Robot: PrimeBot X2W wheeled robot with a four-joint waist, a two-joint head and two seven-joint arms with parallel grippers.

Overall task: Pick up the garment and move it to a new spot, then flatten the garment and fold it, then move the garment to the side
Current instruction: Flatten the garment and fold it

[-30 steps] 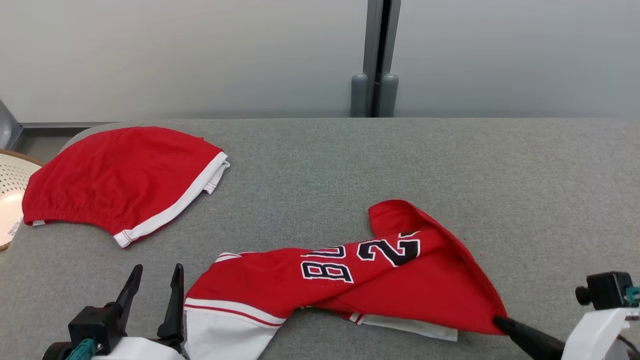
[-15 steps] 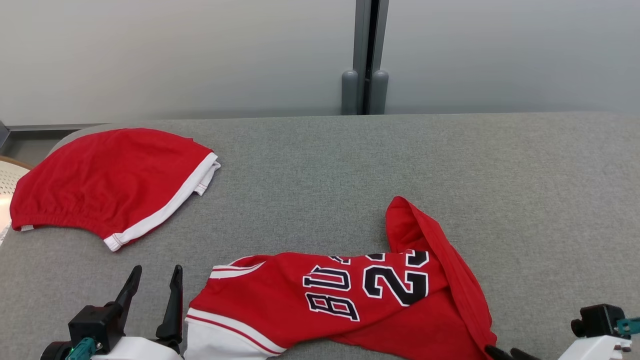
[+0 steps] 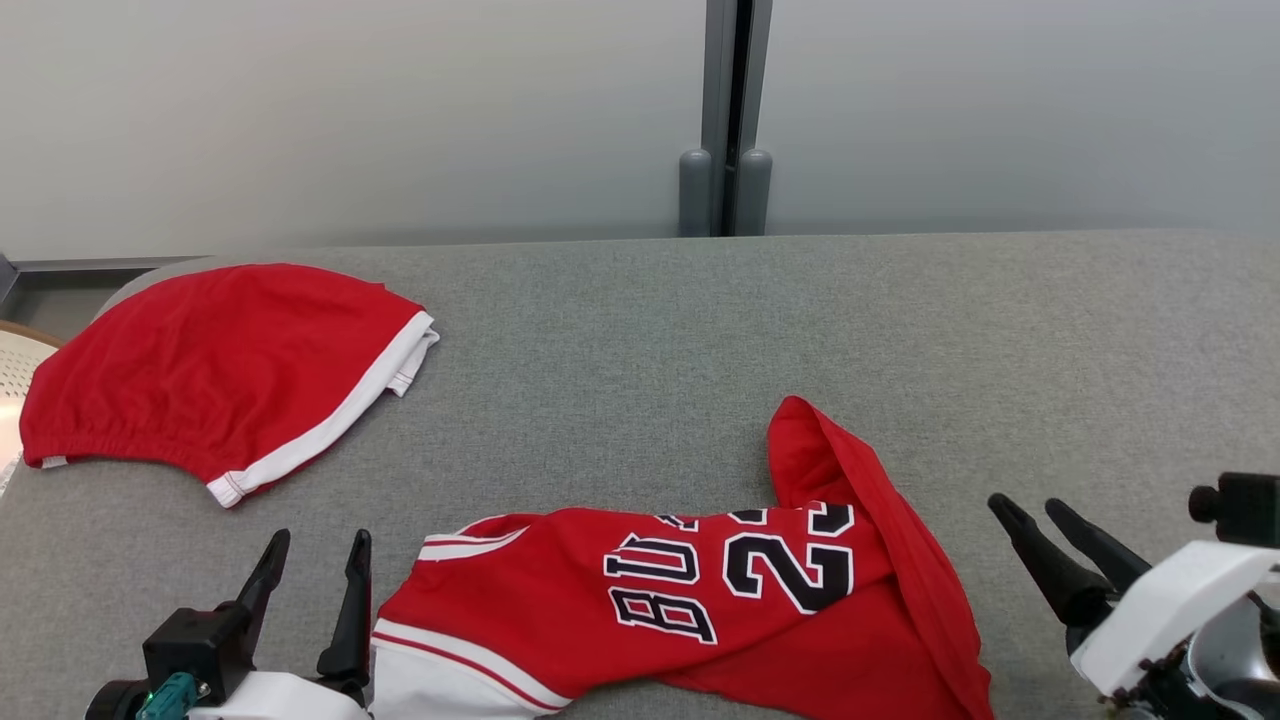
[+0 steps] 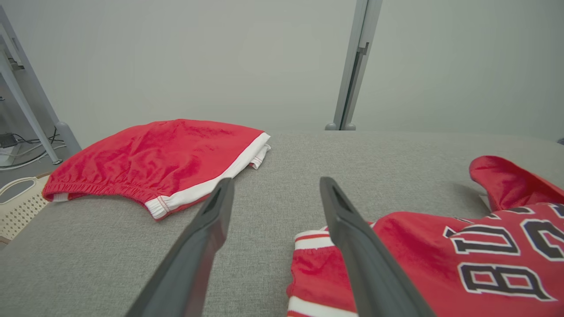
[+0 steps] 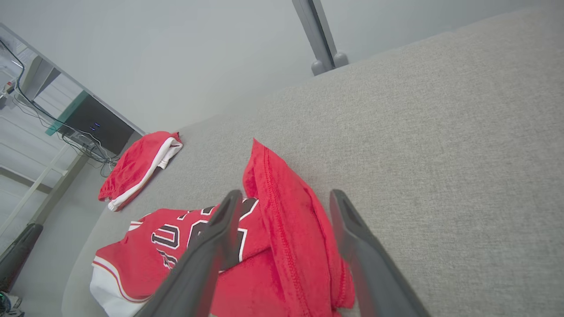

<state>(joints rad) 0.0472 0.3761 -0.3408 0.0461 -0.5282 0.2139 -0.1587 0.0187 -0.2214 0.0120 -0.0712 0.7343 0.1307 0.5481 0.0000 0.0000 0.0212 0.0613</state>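
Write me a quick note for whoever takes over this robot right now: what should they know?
Jersey: rumpled at the near edge of the grey surface, held by nothing.
Left gripper: open, empty, beside its white hem.
Right gripper: open, empty, clear of its right side.
Red shorts: far left.
Done: jersey set down.
To do: flatten, fold, move aside.

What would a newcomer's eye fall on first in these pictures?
Probably the red jersey, crumpled at the near edge of the grey surface, its black lettering showing. Then the red shorts at the far left. The open left gripper and right gripper flank the jersey.
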